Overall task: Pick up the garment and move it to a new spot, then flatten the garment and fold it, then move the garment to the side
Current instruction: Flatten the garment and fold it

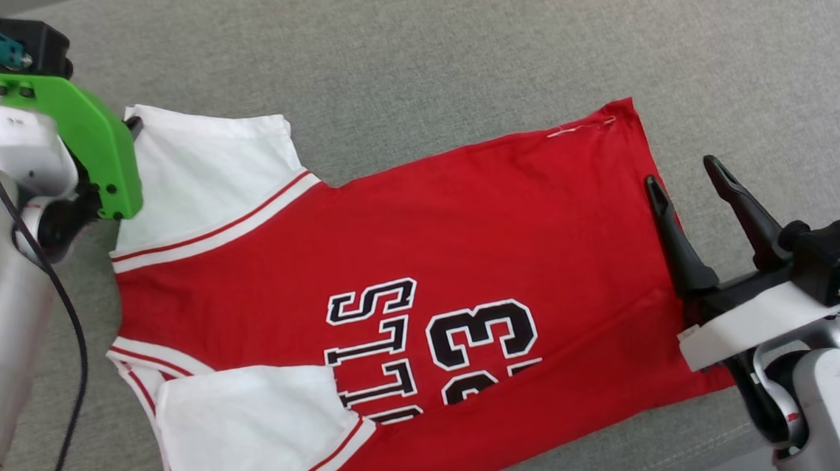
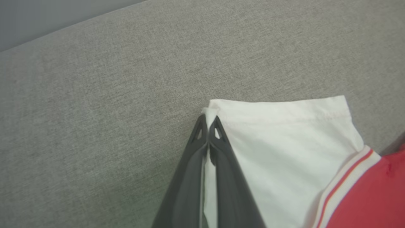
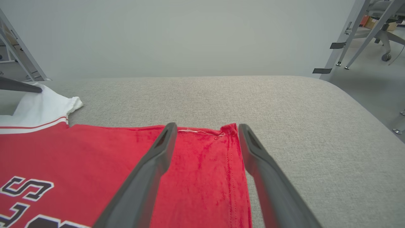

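Note:
The garment (image 1: pixel 407 266) lies face up, its near side folded over the front, on the grey surface, a red jersey with white sleeves and black lettering, its collar end toward the left. My left gripper (image 2: pixel 208 122) is shut on the outer corner of the far white sleeve (image 2: pixel 284 139), with cloth pinched between the fingers; its green mount (image 1: pixel 88 140) stands over that sleeve (image 1: pixel 201 169). My right gripper (image 1: pixel 682 173) is open at the hem (image 3: pixel 234 158), one finger over the red cloth, the other over the grey surface beside it.
The grey padded surface (image 1: pixel 451 48) stretches beyond the garment to the far side and to the right. Its rounded edge (image 3: pixel 357 104) drops to a floor with metal frame legs (image 3: pixel 345 41) and an office chair at the right.

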You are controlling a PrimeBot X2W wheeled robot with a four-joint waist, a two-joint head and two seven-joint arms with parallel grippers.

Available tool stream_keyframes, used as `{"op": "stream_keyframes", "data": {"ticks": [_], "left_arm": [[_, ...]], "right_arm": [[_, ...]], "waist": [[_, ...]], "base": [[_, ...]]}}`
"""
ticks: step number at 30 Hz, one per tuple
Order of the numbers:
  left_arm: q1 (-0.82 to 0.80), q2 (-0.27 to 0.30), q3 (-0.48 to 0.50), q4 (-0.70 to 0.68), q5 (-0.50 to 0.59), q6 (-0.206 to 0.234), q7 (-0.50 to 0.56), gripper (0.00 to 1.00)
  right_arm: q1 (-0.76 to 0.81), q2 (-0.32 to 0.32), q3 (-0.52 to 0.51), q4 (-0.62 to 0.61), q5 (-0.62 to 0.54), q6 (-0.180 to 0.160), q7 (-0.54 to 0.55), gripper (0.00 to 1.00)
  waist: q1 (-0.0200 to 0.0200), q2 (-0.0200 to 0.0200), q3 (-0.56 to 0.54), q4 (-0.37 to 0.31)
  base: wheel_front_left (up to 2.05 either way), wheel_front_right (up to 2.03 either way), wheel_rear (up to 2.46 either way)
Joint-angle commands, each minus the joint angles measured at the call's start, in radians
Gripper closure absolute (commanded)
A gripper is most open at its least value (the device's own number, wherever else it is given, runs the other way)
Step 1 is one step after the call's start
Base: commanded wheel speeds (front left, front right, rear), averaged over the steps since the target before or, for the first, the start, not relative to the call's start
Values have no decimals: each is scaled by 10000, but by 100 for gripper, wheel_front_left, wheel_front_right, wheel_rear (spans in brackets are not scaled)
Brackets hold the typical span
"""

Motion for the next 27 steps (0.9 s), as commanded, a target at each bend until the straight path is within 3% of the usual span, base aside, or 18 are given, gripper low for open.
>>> {"op": "stream_keyframes", "data": {"ticks": [1, 10, 19, 27], "left_arm": [[271, -80, -6, -141, -51, -22, -243, 100], [1338, -49, -234, -2087, -136, 126, -744, 100], [2770, 476, -143, -5719, -243, 1393, -352, 100], [3704, 1107, -1, -8420, -57, 2399, -78, 100]], "right_arm": [[41, -155, -69, -54, -70, -7, 168, 0], [242, -1495, -234, -402, 245, -7, 2732, 0], [-511, -3197, -240, -436, 1431, -7, 6259, 0], [-1940, -4007, -364, 98, 1948, -7, 8137, 0]], "waist": [[-1, 0, -551, 424], [-1, 0, -1240, 1309], [-1, 0, -978, 2154], [-1, 0, -176, 2763]], "base": [[0, 0, 0], [0, 0, 0], [0, 0, 0], [0, 0, 0]]}}
